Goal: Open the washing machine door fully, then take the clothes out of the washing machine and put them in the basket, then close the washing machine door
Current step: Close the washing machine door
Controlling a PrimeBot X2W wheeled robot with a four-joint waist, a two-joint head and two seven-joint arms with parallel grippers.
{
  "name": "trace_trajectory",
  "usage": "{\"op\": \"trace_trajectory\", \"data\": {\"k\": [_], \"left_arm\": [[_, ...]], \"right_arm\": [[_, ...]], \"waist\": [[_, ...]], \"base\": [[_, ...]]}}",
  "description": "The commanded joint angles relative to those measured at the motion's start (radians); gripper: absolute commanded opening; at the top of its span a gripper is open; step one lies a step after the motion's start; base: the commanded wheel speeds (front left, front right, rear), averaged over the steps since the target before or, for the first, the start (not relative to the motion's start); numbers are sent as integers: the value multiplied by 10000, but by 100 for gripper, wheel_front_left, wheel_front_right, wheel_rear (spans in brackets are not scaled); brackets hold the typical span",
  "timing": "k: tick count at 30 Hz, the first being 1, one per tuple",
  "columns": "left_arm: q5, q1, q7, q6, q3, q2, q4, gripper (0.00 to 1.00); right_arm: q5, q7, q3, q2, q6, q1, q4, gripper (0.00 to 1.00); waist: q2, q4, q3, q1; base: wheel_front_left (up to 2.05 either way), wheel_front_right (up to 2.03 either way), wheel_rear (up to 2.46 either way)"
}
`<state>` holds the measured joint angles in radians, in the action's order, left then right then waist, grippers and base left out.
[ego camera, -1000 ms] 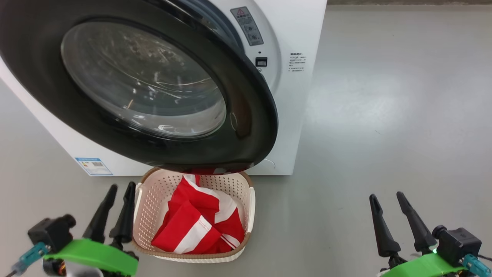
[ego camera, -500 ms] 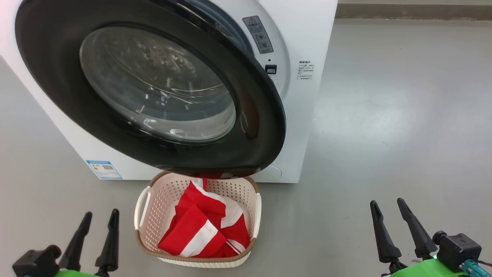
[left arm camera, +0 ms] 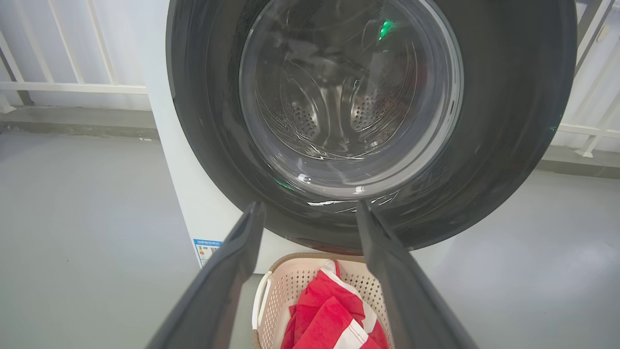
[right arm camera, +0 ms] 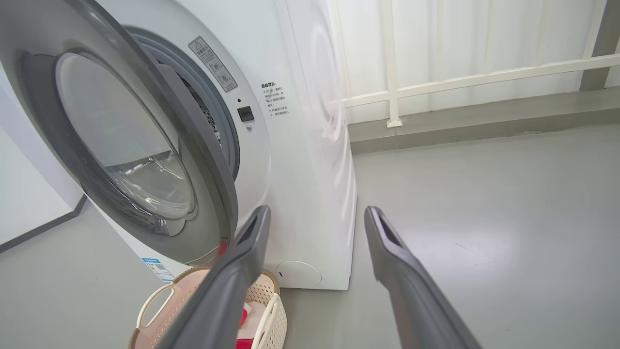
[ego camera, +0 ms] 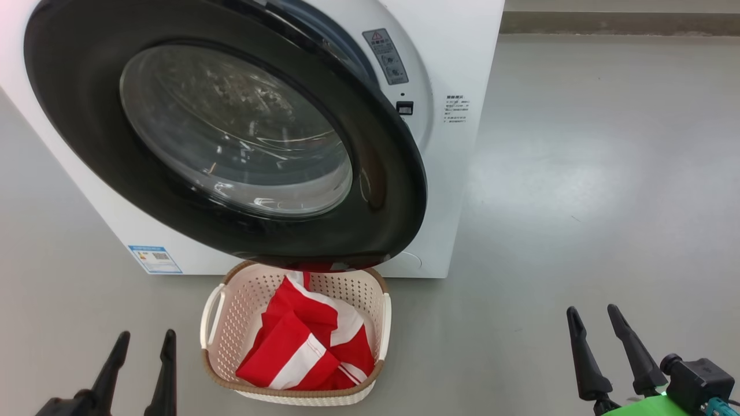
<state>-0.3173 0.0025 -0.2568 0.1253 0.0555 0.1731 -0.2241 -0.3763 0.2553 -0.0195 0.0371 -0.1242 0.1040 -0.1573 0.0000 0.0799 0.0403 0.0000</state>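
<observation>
The washing machine (ego camera: 457,52) stands white and boxy ahead, and its door (ego camera: 387,185) with the black rim hangs ajar, its free edge out over the basket. The cream basket (ego camera: 214,352) sits on the floor below the door with the red and white clothes (ego camera: 300,352) lying in it. My left gripper (ego camera: 146,337) is open just left of the basket, nothing between its fingers. My right gripper (ego camera: 592,312) is open at the lower right, well away from the basket. The left wrist view looks through the door (left arm camera: 508,97) glass at the steel drum; the clothes (left arm camera: 329,315) show below.
Bare grey floor (ego camera: 578,173) stretches to the right of the machine. A white railing (right arm camera: 484,75) runs along the wall behind it. A blue label (ego camera: 154,259) sits low on the machine's front.
My left gripper has opened wider, drawn back away from the basket's left edge. The head camera has tilted, shifting the whole picture. The clothes lie unmoved in the basket.
</observation>
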Motion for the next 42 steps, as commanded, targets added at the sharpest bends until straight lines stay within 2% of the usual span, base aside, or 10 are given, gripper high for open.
{"op": "trace_trajectory", "data": {"k": [1,17,18,19,20,21,32,42], "left_arm": [[177,-47,-49,54,449,93,268,100],[478,-31,-49,54,388,-185,308,100],[488,-44,-49,54,361,-197,309,100],[496,-57,-49,54,334,-215,311,100],[507,-68,-49,54,305,-238,312,100],[522,-75,-49,54,270,-264,314,100],[603,-127,-49,54,-154,-673,325,100],[550,-390,-49,54,-578,-904,301,100]], "right_arm": [[47,65,178,131,-65,41,270,100],[64,65,176,131,-65,23,252,100],[54,65,217,131,-65,5,242,91],[45,65,260,131,-65,-24,235,49],[33,65,313,131,-65,-64,230,33],[22,65,380,131,-65,-114,225,0],[-66,65,1335,131,-65,-1112,-49,0],[-164,65,2160,131,-65,-2880,-506,0]], "waist": [[0,-28,0,0],[0,67,52,0],[0,94,60,0],[0,126,65,0],[0,159,68,0],[0,193,72,0],[0,825,132,0],[0,1693,523,0]], "base": [[0,0,0],[0,0,0],[0,0,0],[0,0,0],[0,0,0],[0,0,0],[0,0,0],[0,0,0]]}}
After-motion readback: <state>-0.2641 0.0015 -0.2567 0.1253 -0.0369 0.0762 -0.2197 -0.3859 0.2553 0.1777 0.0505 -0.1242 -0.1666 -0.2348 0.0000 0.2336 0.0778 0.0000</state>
